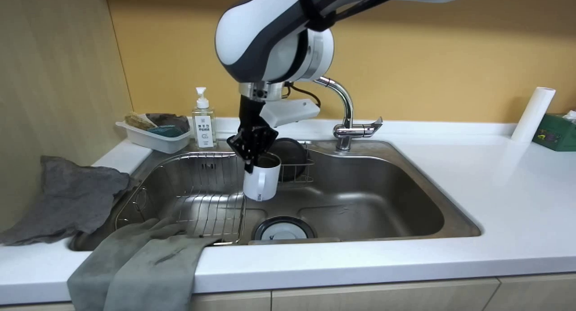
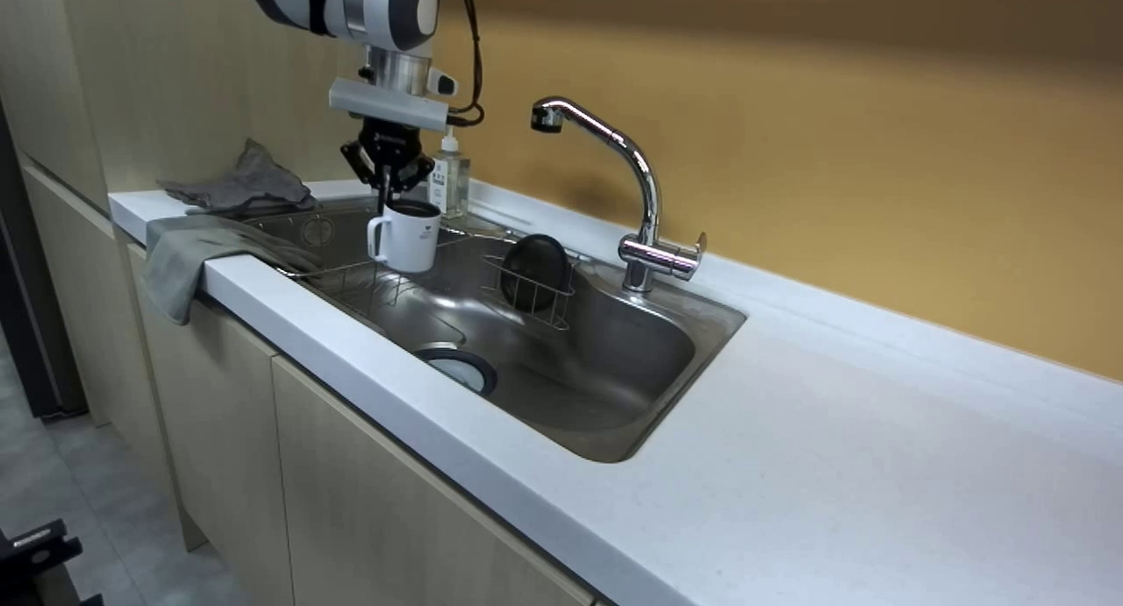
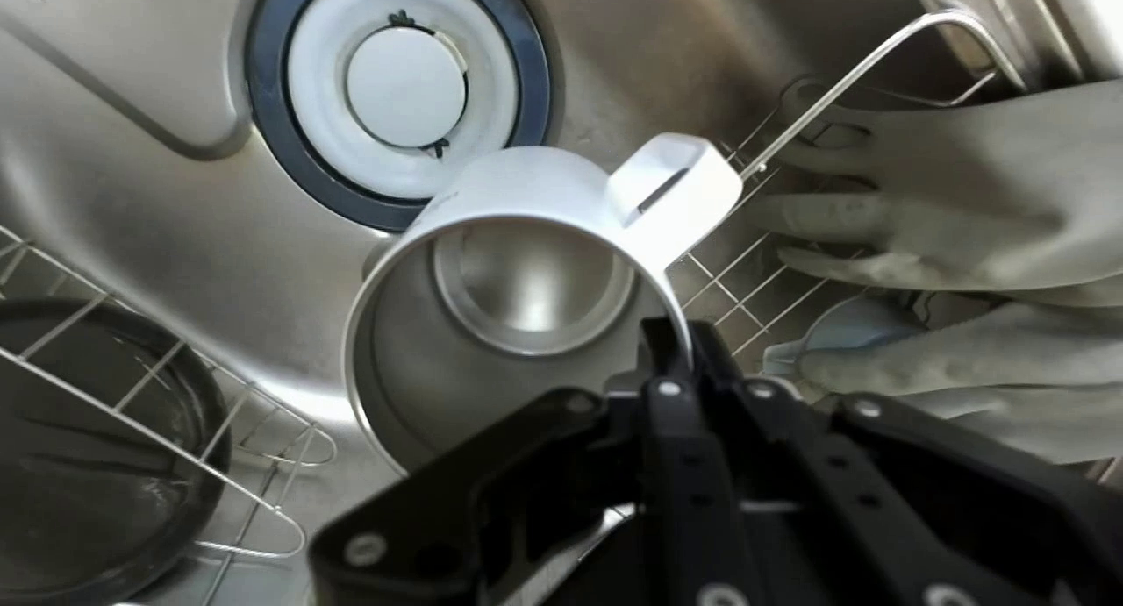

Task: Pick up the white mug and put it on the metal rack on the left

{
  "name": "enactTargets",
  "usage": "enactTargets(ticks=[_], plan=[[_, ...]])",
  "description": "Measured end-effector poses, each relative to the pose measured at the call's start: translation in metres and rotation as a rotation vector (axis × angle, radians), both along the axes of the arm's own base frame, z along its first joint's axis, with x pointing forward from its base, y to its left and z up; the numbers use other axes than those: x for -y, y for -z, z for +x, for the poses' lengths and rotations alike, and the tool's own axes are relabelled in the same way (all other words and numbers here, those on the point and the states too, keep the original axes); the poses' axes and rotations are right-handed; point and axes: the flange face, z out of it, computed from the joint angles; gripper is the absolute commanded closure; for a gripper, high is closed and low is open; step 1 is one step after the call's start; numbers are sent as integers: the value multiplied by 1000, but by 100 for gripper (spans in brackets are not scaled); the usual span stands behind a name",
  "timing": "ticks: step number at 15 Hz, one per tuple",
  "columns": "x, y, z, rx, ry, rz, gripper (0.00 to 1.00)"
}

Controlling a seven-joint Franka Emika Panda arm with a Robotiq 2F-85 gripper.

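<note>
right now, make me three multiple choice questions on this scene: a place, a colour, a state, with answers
1. Where is the round black object?
A) on the counter
B) in the wire basket
C) over the drain

2. What colour is the soap pump?
A) white
B) red
C) green

3. How is the white mug?
A) lying on its side
B) upside down
C) gripped at its rim by the fingers

1 B: in an exterior view, basket wires cross in front of it.
2 A: an exterior view shows it white.
3 C: in the wrist view, its rim passes between the fingers.
</note>
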Motion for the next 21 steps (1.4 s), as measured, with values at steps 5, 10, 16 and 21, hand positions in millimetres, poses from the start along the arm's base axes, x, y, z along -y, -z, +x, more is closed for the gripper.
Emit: enactTargets(ticks=[5, 10, 16, 21], plan=[[-31, -3, 12, 59, -128, 15, 99], [-61, -17, 15, 131, -242, 10, 99], [-100, 6, 0, 89, -387, 12, 99], [-113, 51, -8, 14, -459, -7, 99]])
